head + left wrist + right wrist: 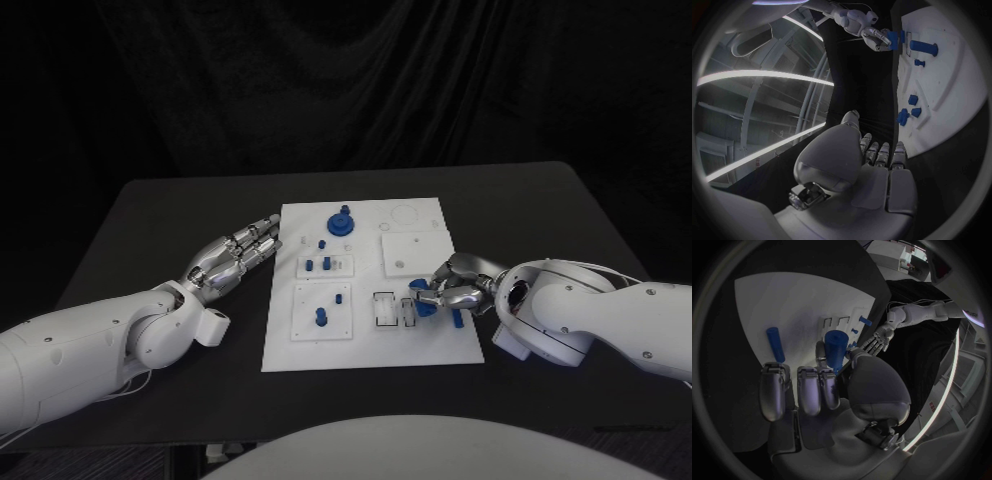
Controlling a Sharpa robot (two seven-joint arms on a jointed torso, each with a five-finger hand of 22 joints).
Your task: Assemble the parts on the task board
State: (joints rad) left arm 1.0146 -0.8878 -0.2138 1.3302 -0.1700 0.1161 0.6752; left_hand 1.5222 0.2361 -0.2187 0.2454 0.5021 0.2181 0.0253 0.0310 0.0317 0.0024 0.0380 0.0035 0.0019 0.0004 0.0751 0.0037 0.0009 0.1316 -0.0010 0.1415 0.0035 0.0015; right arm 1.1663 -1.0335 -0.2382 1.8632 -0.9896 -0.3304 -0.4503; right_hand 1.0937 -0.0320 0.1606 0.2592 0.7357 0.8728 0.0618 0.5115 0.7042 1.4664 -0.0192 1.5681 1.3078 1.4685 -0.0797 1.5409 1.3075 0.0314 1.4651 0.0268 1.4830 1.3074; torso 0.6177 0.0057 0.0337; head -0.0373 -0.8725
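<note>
- My right robot hand (450,288) sits over the board's (433,350) near right part, fingers closed round a blue peg (834,349).
- A second peg (775,344) lies loose on the board just beside it.
- My left robot hand (234,256) hovers at the board's left edge above the tabletop (159,215), fingers extended and, I think, empty.
- A blue gear (342,221) stands at the far end.

A black tabletop (159,215) is carrying a white board (368,352), which is lying flat near its middle, long side running away from the robot. The left robot hand (231,258) is hovering above the tabletop just beside the board's left edge, fingers stretched out.
</note>
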